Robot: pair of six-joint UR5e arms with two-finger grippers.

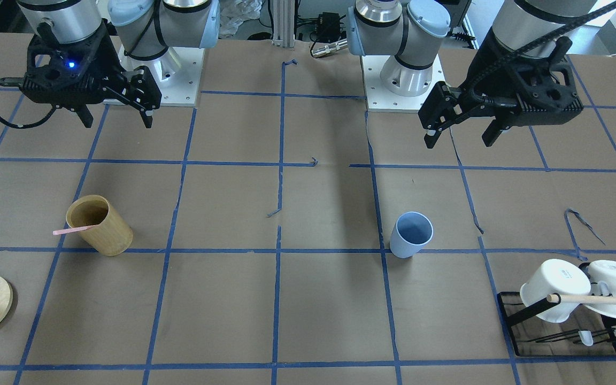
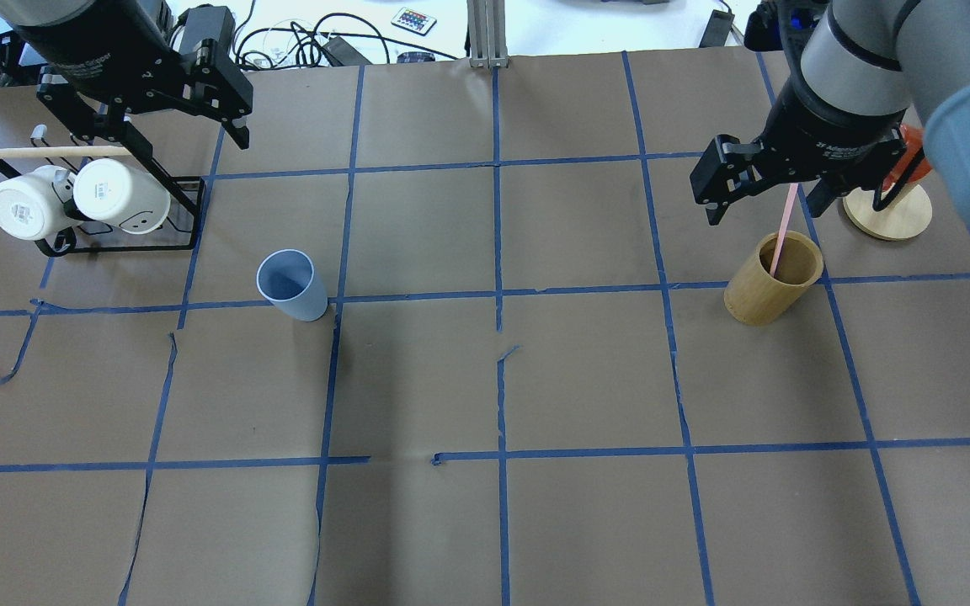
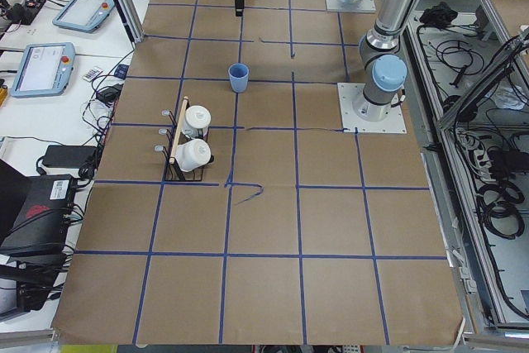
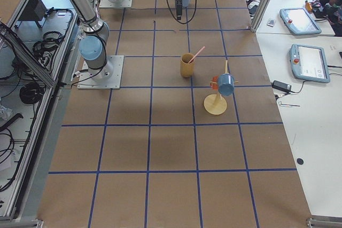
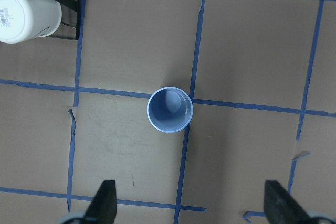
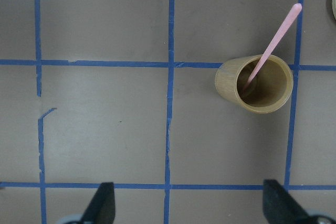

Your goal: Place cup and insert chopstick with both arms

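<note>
The light-blue cup [image 1: 411, 234] stands upright on the brown paper table, left of centre in the overhead view [image 2: 290, 284] and straight below my left wrist camera [image 5: 169, 109]. The pale-pink chopstick [image 2: 782, 227] leans inside a tan bamboo cylinder [image 2: 767, 282] on the right side, and shows in the right wrist view [image 6: 273, 40]. My left gripper [image 1: 460, 140] is open and empty, high above the table, back from the cup. My right gripper [image 2: 763, 209] is open and empty, high above the bamboo cylinder [image 1: 102, 227], apart from the chopstick [image 1: 72, 230].
A black wire rack [image 2: 127, 247] at the far left holds two white mugs [image 2: 119, 195] under a pale wooden rod [image 1: 602, 300]. A round wooden stand [image 2: 887, 210] with an orange piece stands far right, beyond the bamboo cylinder. Blue tape lines grid the paper.
</note>
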